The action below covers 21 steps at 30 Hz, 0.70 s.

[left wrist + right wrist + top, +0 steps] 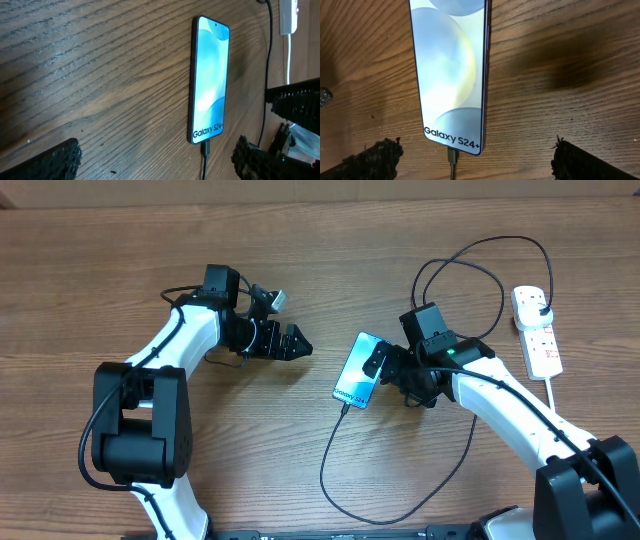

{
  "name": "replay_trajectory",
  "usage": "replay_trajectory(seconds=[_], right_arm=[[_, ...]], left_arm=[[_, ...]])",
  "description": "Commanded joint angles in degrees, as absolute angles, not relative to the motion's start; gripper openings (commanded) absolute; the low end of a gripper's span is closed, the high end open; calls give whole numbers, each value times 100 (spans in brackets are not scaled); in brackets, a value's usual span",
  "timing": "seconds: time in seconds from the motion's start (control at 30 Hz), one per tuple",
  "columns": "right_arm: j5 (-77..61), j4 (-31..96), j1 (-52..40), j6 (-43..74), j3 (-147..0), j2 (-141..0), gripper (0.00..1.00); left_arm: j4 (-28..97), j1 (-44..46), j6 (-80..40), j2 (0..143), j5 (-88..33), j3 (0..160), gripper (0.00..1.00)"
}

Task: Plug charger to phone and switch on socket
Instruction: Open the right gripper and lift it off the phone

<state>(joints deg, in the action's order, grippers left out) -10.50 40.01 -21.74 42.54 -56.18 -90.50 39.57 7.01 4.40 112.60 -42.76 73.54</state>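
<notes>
As its charger [452, 161] sits plugged in, the phone [451, 70] glows.

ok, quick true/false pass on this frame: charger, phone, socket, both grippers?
1. The charger is plugged into the phone. True.
2. The phone screen is dark. False: it is lit and reads "Galaxy S24+".
3. The right gripper grips the phone. False: it is open, and the phone lies flat on the table.
4. A white plug sits in the socket. True.
5. The left gripper holds the charger. False: it is open and empty.
</notes>
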Motion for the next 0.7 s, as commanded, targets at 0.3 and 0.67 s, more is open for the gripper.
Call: replay_trajectory(seconds=[0.3, 0.67], right_arm=[[-1011, 3931, -2139, 4189, -5660, -9052, 100], [-1011, 3931, -2139, 4189, -5660, -9052, 100]], left_arm=[[3957, 679, 469, 11249, -4281, 7393, 100], [3959, 679, 471, 11249, -4281, 7393, 100]])
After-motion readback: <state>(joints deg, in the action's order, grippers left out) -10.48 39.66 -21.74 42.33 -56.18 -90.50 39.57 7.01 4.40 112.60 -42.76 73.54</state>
